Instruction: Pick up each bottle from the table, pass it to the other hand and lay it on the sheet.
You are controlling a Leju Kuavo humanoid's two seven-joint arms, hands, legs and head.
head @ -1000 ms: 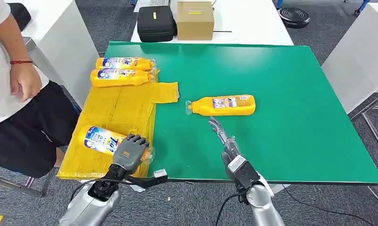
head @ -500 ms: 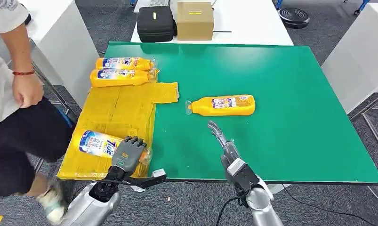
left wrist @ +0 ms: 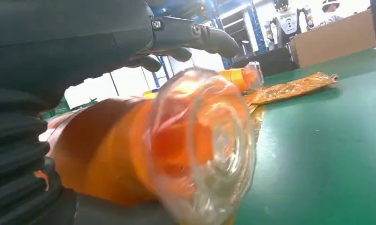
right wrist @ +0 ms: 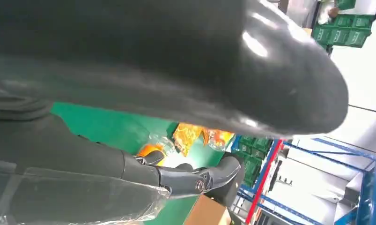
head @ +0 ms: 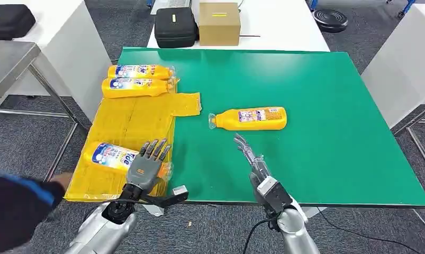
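left hand (head: 146, 165) lies fingers spread over the near bottle (head: 110, 155) on the yellow sheet (head: 133, 121); right hand (head: 251, 159) fingers apart, holding nothing, near the middle bottle (head: 251, 118)

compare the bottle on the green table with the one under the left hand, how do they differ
The table bottle lies on bare green, untouched; the near bottle lies on the yellow sheet under the left hand. The first lies level, the second slanted. Both are orange, on their sides.
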